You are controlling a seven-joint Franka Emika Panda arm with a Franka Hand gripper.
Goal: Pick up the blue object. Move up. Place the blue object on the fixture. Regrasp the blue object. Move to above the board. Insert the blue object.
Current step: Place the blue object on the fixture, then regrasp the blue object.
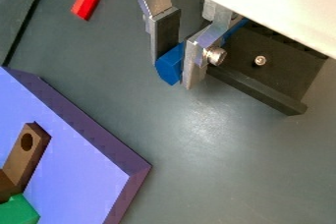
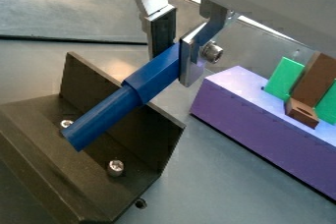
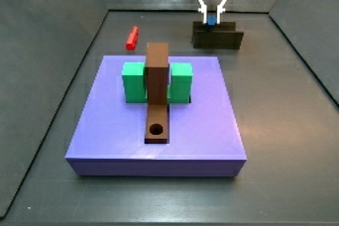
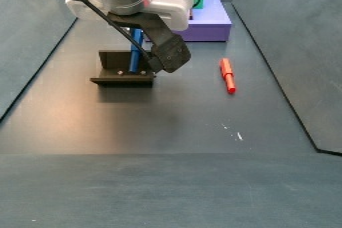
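Dark grey matte floor [image 4: 160, 122], low dark side walls [image 4: 34, 57]

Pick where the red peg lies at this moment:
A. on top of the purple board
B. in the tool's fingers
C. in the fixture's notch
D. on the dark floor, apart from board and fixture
D: in a side view the red peg lies on the floor beyond the board, apart from it, while the tool is at the fixture, its fingers around the blue object.
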